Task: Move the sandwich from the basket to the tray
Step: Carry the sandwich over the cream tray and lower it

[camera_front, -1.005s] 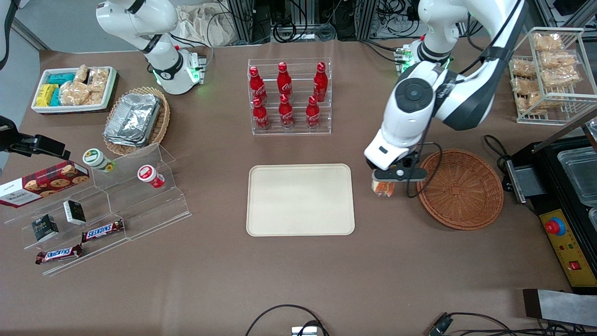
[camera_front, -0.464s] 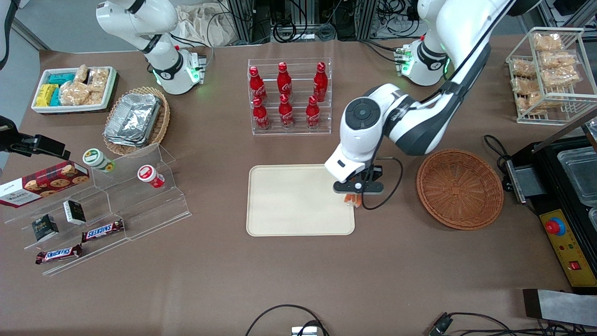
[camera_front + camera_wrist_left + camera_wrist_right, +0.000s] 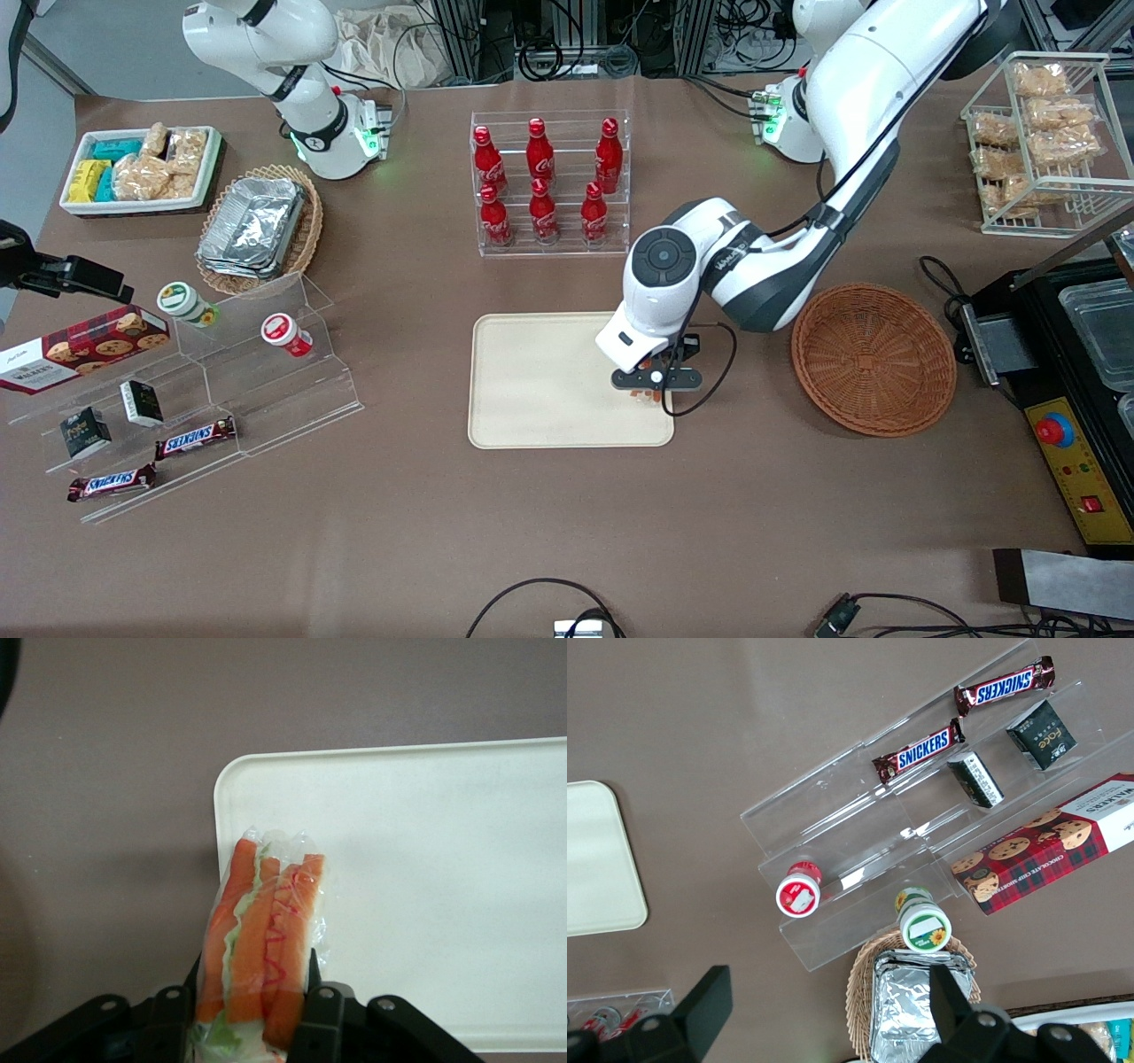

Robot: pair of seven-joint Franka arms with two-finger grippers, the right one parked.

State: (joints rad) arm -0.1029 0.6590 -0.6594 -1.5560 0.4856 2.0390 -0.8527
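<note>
My gripper (image 3: 652,391) (image 3: 252,1010) is shut on the sandwich (image 3: 261,939), a wrapped wedge with orange and green filling showing at its cut edge. It hangs over the corner of the cream-beige tray (image 3: 549,381) (image 3: 425,868) nearest the basket, on the tray's side closer to the front camera. In the front view only a sliver of the sandwich (image 3: 649,395) shows under the black fingers. The reddish-brown wicker basket (image 3: 873,359) stands empty beside the tray, toward the working arm's end of the table.
A clear rack of red cola bottles (image 3: 549,182) stands farther from the front camera than the tray. An acrylic stand with snacks (image 3: 190,390) and a tan basket of foil containers (image 3: 257,230) lie toward the parked arm's end. A wire rack of snack bags (image 3: 1041,142) and a black machine (image 3: 1072,372) sit past the basket.
My gripper has carried the sandwich from beside the basket to over the tray's corner, moving toward the parked arm's end and slightly nearer the front camera. It has stayed shut on the sandwich.
</note>
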